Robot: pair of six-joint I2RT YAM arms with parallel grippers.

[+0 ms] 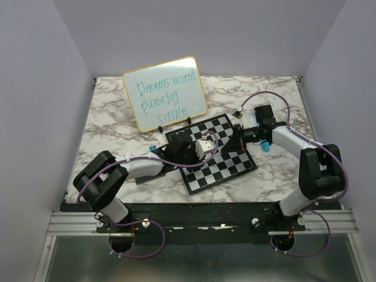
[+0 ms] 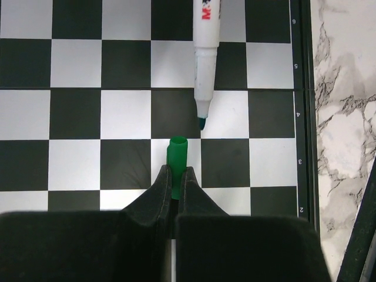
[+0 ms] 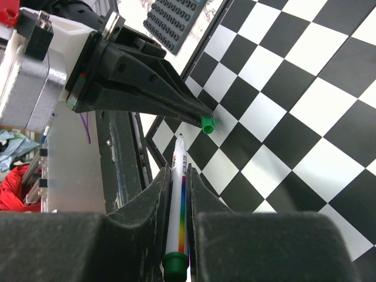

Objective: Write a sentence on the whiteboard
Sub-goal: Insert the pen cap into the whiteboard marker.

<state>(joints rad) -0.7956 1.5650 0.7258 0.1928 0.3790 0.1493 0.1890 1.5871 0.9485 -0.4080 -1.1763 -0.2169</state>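
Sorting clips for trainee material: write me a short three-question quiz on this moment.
1. True or false: the white-barrelled marker in the right gripper has its green tip bare.
2. Which gripper is shut on the small green plastic cap? A left gripper, B right gripper.
3. Fill in: teal handwritten words cover the yellow-framed white ____ standing behind the black-and-white checkered chessboard.
Key: 1 true; 2 A; 3 whiteboard.

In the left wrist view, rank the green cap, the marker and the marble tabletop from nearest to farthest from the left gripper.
1. Green cap: clamped in the left gripper.
2. Marker: just ahead, tip towards the cap.
3. Marble tabletop: off right, past the chessboard's edge.
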